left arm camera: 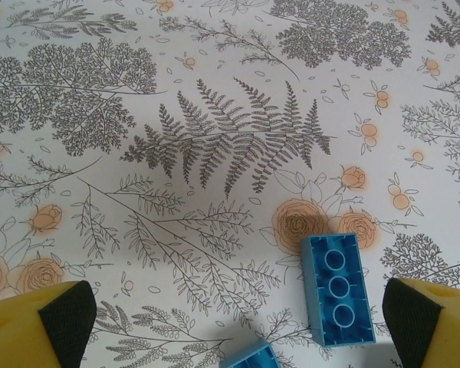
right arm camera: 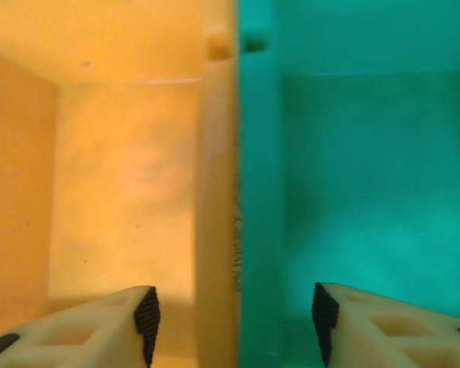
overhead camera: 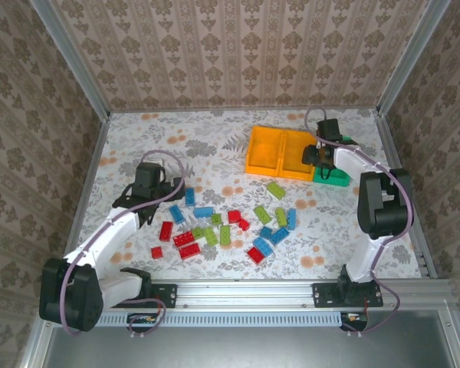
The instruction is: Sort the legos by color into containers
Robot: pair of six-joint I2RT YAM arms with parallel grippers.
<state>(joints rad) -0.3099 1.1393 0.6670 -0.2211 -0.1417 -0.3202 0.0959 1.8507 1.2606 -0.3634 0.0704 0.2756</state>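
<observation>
Red (overhead camera: 188, 244), blue (overhead camera: 203, 212) and lime green (overhead camera: 275, 189) legos lie scattered across the middle of the table. Two orange containers (overhead camera: 264, 149) stand side by side at the back right, with a green container (overhead camera: 336, 178) against them on the right. My left gripper (overhead camera: 152, 203) hovers open over the table's left part. An upside-down blue lego (left arm camera: 339, 290) lies close to its right finger, and another blue lego (left arm camera: 253, 356) shows at the bottom edge. My right gripper (right arm camera: 231, 322) straddles the adjoining walls of an orange container (right arm camera: 123, 192) and the green container (right arm camera: 353, 192), its pads apart from both walls.
Patterned walls and a metal frame (overhead camera: 92, 84) enclose the flowered table (overhead camera: 176, 142). Both arm bases sit on the rail (overhead camera: 245, 291) at the near edge. Both container floors in the right wrist view look bare.
</observation>
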